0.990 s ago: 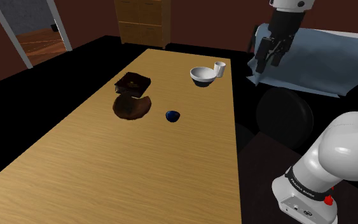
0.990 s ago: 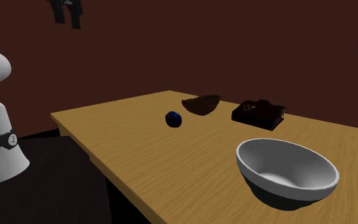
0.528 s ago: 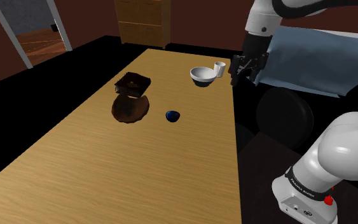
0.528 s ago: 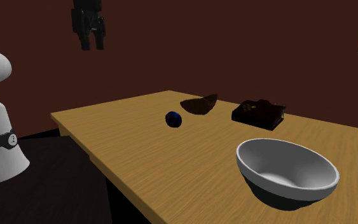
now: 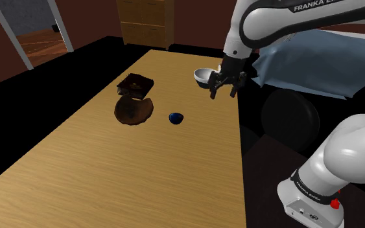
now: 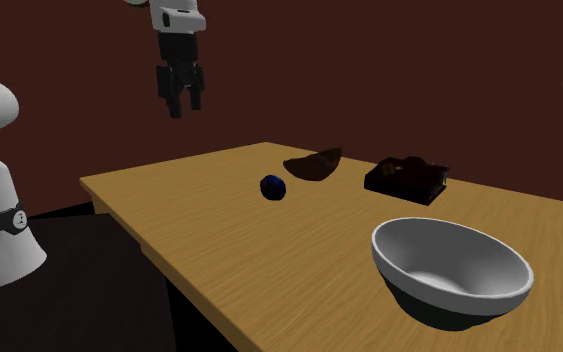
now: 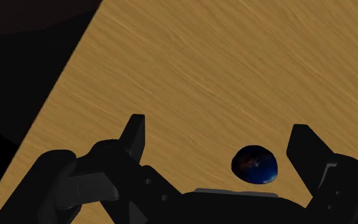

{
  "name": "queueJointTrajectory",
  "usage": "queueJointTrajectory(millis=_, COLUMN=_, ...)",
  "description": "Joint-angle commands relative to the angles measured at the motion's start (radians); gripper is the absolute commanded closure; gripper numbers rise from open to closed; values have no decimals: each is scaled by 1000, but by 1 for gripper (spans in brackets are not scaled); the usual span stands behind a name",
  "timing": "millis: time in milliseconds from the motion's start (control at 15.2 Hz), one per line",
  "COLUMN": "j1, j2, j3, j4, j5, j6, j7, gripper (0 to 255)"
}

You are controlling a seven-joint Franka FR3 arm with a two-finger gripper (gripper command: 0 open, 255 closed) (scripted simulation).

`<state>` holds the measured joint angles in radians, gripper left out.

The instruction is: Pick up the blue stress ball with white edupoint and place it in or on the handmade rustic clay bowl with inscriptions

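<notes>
the wooden desk (image 5: pixel 109 168) lies under the claw. the white arm (image 5: pixel 284 16) carries grey capitals on its forearm that read "franka" before the shoulder view's frame cuts them off; the small print on the band at its base cannot be read. a pale grey bowl (image 6: pixel 449 262) with a dark foot stands on the desk just behind the claw, its hollow plain grey. the dark brown clay bowl (image 5: pixel 134 110) sits well off from the claw, beyond the ball; its inscriptions cannot be made out. a dark box (image 5: pixel 135 85) lies close beside that bowl. the claw (image 7: pixel 219 127) hangs above the desk, released, fingers spread. the blue ball (image 7: pixel 255 165) rests on the desk below it, untouched, bearing a faint pale fleck with no legible letters.
</notes>
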<state>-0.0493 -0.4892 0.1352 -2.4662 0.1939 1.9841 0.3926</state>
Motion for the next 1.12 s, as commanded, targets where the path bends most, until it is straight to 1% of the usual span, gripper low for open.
queueJointTrajectory(millis=0, j1=-2, j2=73, j3=14, j4=11, j5=22, j6=72, j7=35, gripper=0)
queueJointTrajectory(millis=264, j1=-4, j2=218, j3=34, j4=41, j5=60, j6=204, j7=95, gripper=0)
queueJointTrajectory(millis=528, j1=-3, j2=371, j3=48, j4=94, j5=92, j6=322, j7=150, gripper=0)
queueJointTrajectory(millis=792, j1=0, j2=527, j3=56, j4=168, j5=120, j6=425, j7=200, gripper=0)
queueJointTrajectory(millis=1056, j1=5, j2=683, j3=56, j4=263, j5=146, j6=509, j7=245, gripper=0)
